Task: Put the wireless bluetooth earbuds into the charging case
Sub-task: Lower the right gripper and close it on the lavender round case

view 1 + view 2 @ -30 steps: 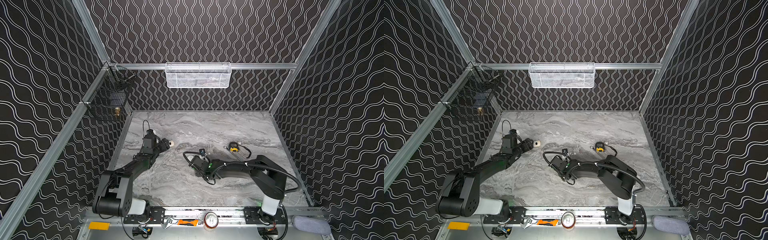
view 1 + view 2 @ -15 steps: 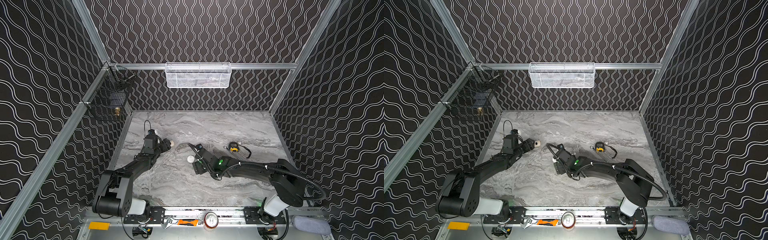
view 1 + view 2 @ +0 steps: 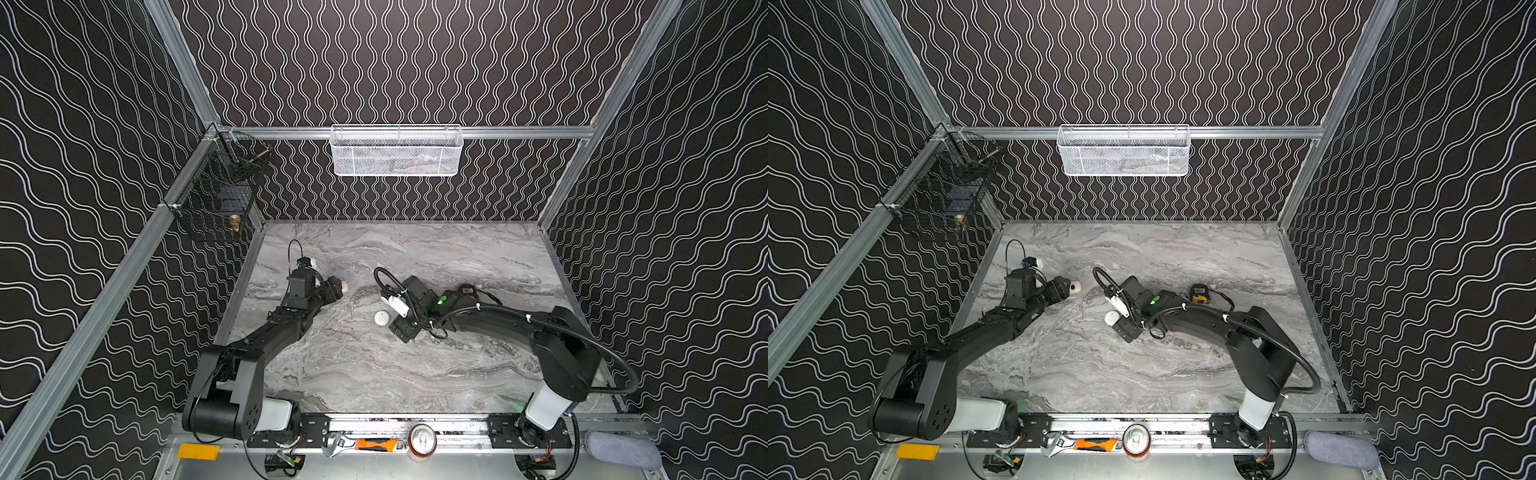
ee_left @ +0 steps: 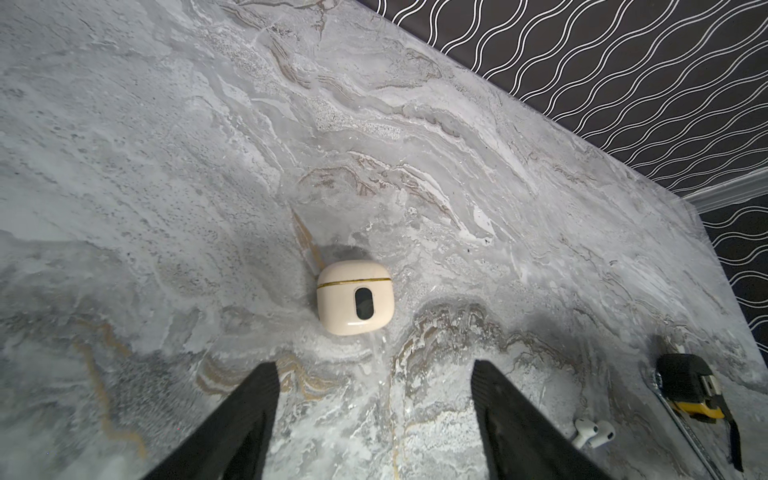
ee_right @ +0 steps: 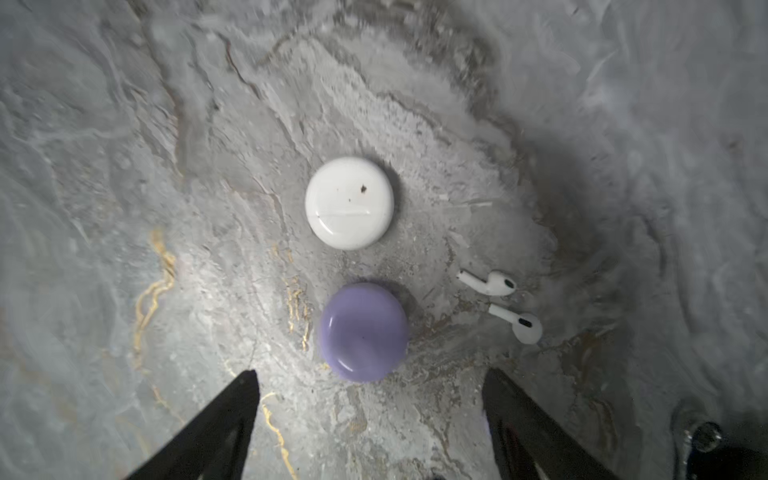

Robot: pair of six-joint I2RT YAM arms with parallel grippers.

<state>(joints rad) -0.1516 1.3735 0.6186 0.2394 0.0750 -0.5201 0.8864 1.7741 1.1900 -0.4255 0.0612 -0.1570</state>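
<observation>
Closest in on the right wrist view, the right end effector (image 5: pixel 370 376) is spread wide with nothing between its fingers, so it's carrying nothing. Just ahead of it sits the closed lilac case (image 5: pixel 363 332), and a bit further out, apart from it, the closed white case (image 5: pixel 349 203). The two white earbuds (image 5: pixel 490 283) lie loose on the surface (image 5: pixel 124 208) just beside the lilac case. They're close together but not touching, and neither is in a case.

On the left wrist view the left end effector (image 4: pixel 372 365) is spread and empty too, with the closed cream case (image 4: pixel 355 297) just beyond its tips. In both top views the white case shows near mid-frame and the cream case up and left of it. The tape measure (image 3: pixel 1200 293) is further back, right of centre.

What could bite from here:
- Every lid looks shut, so grabbing a bud first leaves nowhere to put it.
- The buds look tiny and slick, so wide fingers could flick one away or bump its neighbour.
- The lilac case sits right in the approach path and could easily get shoved into the white case.
</observation>
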